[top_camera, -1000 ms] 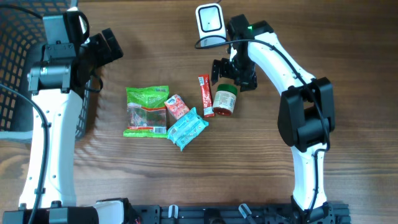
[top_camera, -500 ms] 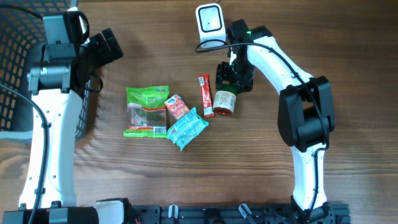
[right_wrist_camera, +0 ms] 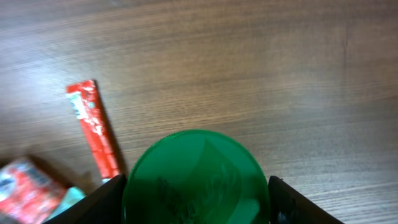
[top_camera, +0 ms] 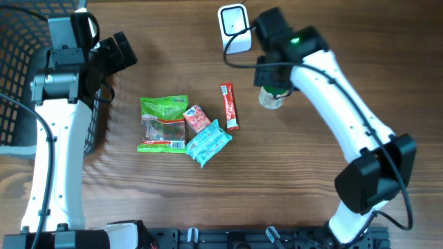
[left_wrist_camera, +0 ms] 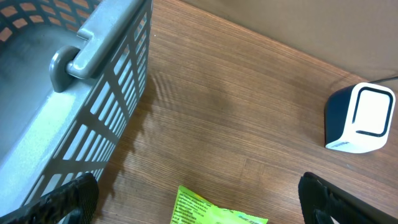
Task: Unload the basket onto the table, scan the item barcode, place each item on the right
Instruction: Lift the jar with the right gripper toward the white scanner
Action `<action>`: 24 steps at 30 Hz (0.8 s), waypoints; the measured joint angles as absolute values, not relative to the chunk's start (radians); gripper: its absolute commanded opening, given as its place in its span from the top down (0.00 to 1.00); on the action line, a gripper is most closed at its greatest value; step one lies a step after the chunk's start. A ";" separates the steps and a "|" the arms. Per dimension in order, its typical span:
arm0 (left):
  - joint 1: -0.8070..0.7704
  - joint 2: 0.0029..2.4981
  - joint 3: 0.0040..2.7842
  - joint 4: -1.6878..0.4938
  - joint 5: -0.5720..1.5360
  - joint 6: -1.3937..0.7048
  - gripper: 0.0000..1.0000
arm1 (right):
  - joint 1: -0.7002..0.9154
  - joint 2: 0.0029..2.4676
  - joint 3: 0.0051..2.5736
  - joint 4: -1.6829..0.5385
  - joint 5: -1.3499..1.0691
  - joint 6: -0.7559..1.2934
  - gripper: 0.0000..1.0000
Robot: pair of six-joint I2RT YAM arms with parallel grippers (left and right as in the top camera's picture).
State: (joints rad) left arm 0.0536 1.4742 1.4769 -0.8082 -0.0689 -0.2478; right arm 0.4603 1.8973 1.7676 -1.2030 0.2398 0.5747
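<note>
Jar (top_camera: pixel 270 101) with a green lid is pinched between the right gripper's (right_wrist_camera: pixel 196 202) jaws, held over the table (top_camera: pixel 208 200) near its far edge, just beside the white scanner (top_camera: pixel 234 28). The left gripper (left_wrist_camera: pixel 200 200) hangs with jaws spread wide beside the basket (left_wrist_camera: pixel 93 74) at the left edge.

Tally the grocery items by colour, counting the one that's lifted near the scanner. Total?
Green: 2 (snack bag, jar with a green lid, held up off the table)
Red: 2 (stick pack, small pouch)
Teal: 1 (packet)
Total: 5
</note>
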 measured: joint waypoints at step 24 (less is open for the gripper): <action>0.054 1.474 1.477 -0.808 -0.069 -0.248 0.00 | 0.308 1.795 1.669 -1.170 -0.073 0.381 0.00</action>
